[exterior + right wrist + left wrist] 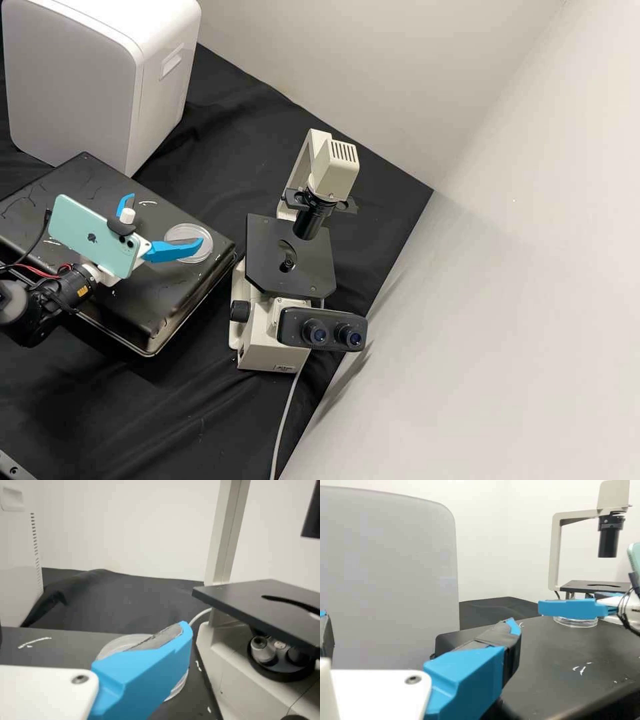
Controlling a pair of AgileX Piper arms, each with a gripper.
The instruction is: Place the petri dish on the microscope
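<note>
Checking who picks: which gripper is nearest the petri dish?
The right gripper: one of its blue fingers is close beside the petri dish, while the left gripper is farther back across the black box.

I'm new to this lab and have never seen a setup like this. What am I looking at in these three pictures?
These are two robot arms working at a bench covered in black cloth. The wide picture comes from a fixed camera above the bench. The other two come from a camera on each arm's wrist, so that arm's own blue fingers show at the bottom edge. On the cloth stand a microscope, a white cabinet and a flat black case. A clear petri dish lies on the case. The right end effector is open, with one blue finger reaching across the dish, which is not gripped. The left end effector is open too, holds nothing, and sits farther from the dish.
</note>
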